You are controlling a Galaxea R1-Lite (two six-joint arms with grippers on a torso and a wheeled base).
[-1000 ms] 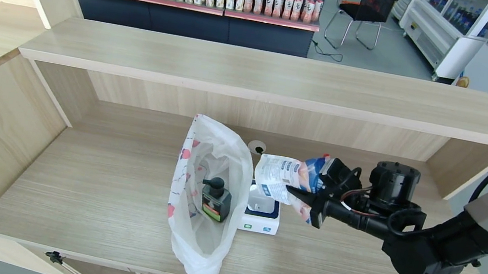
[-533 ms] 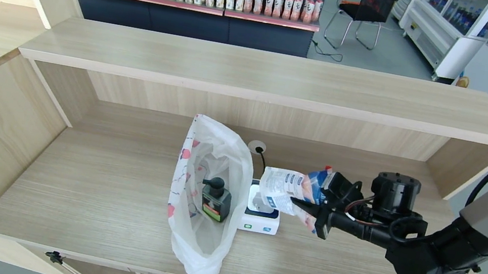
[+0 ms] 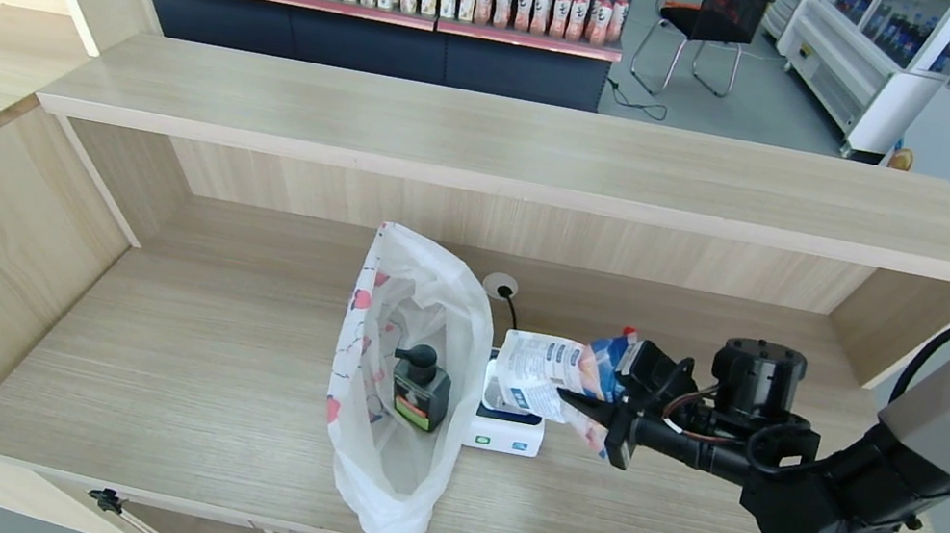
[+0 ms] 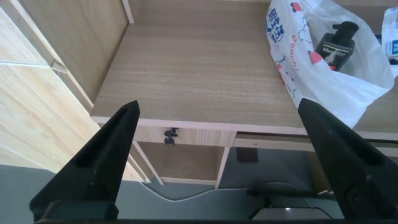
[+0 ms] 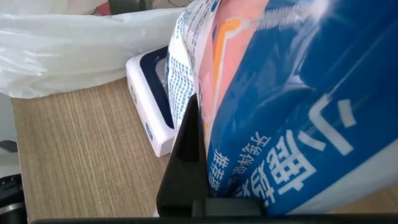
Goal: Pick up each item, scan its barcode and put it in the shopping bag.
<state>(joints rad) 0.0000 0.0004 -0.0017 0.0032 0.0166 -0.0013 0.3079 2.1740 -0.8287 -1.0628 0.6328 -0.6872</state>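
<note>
My right gripper (image 3: pixel 597 405) is shut on a blue, white and orange dental floss packet (image 3: pixel 549 372), holding it just over the white barcode scanner (image 3: pixel 506 423) on the counter. In the right wrist view the packet (image 5: pixel 292 106) bulges beside one black finger (image 5: pixel 186 174), with the scanner (image 5: pixel 149 106) below it. A white shopping bag (image 3: pixel 407 372) stands open left of the scanner, and a dark pump bottle (image 3: pixel 419 389) sits inside it. My left gripper (image 4: pixel 217 162) hangs open off the counter's front edge, and its view takes in the bag (image 4: pixel 323 56) and the pump bottle (image 4: pixel 336 43).
The wooden counter (image 3: pixel 173 370) has a raised back ledge (image 3: pixel 535 150) and side walls. A cable port (image 3: pixel 499 286) lies behind the scanner. Bare counter stretches to the left of the bag and in front of the right arm.
The right arm carried the packet down and to the right, then back a little left, so it now sits lower and closer over the scanner. The bag and bottle stayed put.
</note>
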